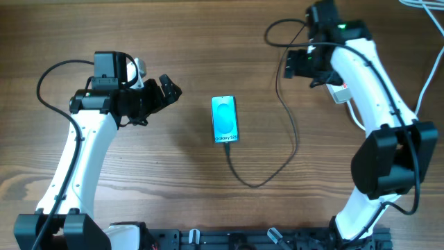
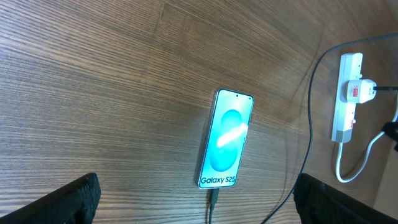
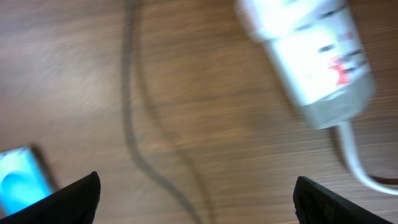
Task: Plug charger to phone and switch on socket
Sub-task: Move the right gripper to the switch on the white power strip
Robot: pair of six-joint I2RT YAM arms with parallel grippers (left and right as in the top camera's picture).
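Observation:
The phone [image 1: 224, 119] lies flat mid-table, cyan screen up, text strip toward the front; it also shows in the left wrist view [image 2: 225, 139] and at the left edge of the right wrist view [image 3: 22, 180]. The black charger cable [image 1: 288, 118] has its connector tip [image 2: 213, 198] at the phone's front end and loops right and back toward the socket. The socket [image 2: 346, 93] is a white power strip with a plug in it, mostly hidden under my right arm in the overhead view [image 1: 340, 94], blurred in the right wrist view [image 3: 311, 56]. My left gripper [image 1: 166, 90] is open, left of the phone. My right gripper [image 1: 297, 64] is open above the table beside the socket.
The socket's thick white cord [image 2: 360, 163] curls off its front end. More white cords [image 1: 423, 10] lie at the back right corner. The arm bases [image 1: 229, 239] stand along the front edge.

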